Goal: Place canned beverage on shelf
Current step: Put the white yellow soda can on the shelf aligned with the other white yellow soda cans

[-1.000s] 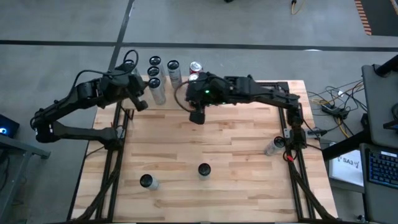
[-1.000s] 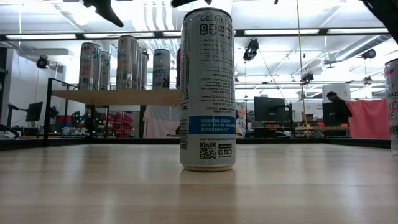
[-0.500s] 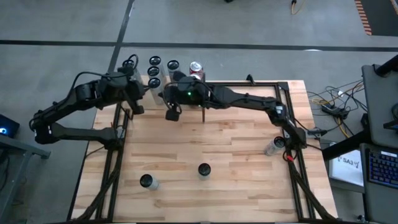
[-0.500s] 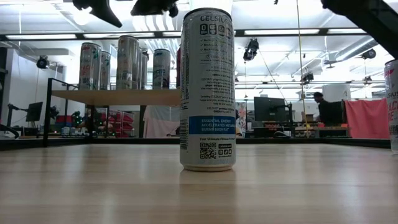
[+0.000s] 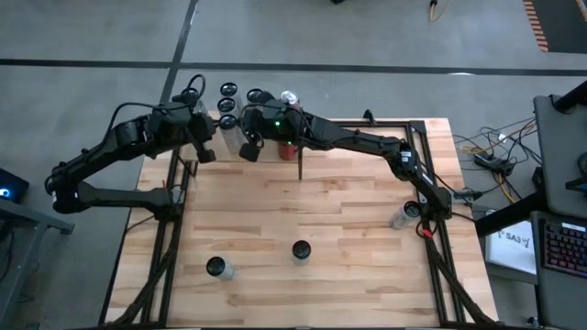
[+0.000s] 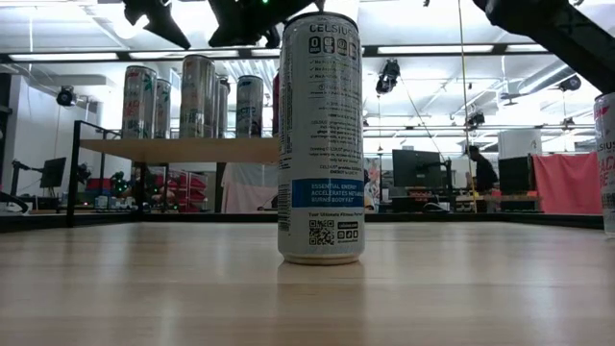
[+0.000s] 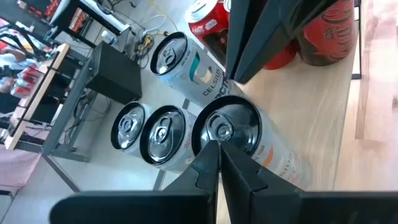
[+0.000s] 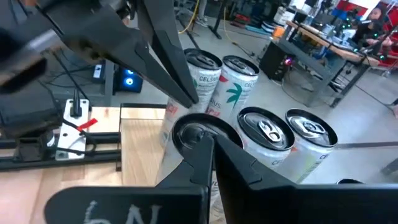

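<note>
Pale wood surface (image 5: 303,202) carries the shelf (image 6: 183,149) at its far edge, with several cans (image 6: 197,96) upright on it. Above those cans hang both grippers, jaws closed and empty: right gripper (image 5: 248,149), left gripper (image 5: 206,153) just beside it. Three more cans stand apart on the surface, the nearest (image 6: 320,139) white.

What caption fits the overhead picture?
Both shut end effectors, left and right, hover at the shelf crowded with cans.
</note>
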Robot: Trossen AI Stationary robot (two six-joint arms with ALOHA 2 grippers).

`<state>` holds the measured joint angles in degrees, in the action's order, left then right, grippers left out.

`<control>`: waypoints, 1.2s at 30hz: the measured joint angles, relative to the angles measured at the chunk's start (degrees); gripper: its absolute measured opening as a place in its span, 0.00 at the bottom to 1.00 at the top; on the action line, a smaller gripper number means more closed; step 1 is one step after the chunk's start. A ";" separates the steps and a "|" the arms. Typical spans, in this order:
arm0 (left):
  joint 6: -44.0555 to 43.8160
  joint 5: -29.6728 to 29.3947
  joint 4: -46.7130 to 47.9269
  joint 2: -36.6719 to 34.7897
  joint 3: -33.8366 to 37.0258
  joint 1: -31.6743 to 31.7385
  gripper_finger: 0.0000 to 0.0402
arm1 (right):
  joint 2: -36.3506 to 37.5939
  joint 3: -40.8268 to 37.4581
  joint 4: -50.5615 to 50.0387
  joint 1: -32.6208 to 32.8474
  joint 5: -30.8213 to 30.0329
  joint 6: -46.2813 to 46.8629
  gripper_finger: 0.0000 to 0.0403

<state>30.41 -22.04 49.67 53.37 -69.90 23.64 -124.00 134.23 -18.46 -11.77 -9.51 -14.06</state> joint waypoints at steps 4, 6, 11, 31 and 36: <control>-0.27 0.02 -0.05 0.01 0.48 0.27 0.00 | 0.01 -0.07 0.07 -0.02 0.08 -0.35 0.02; -0.36 0.03 -0.15 0.01 0.85 0.26 0.00 | 0.01 -0.17 0.15 -0.02 0.11 -0.44 0.02; -0.43 0.05 -0.38 0.01 1.92 0.27 0.00 | 0.01 -0.28 0.66 -0.02 0.49 -0.46 0.02; -7.91 0.02 -0.67 -0.46 3.02 0.19 0.00 | 0.03 -3.32 3.85 -0.36 0.51 -0.92 0.02; -10.24 0.11 -0.59 -0.67 3.07 0.19 0.00 | 0.12 -3.64 3.89 -0.66 0.49 -0.94 0.02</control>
<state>20.17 -21.93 49.07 52.71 -66.83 23.83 -123.87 130.60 -14.57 -12.43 -9.02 -15.00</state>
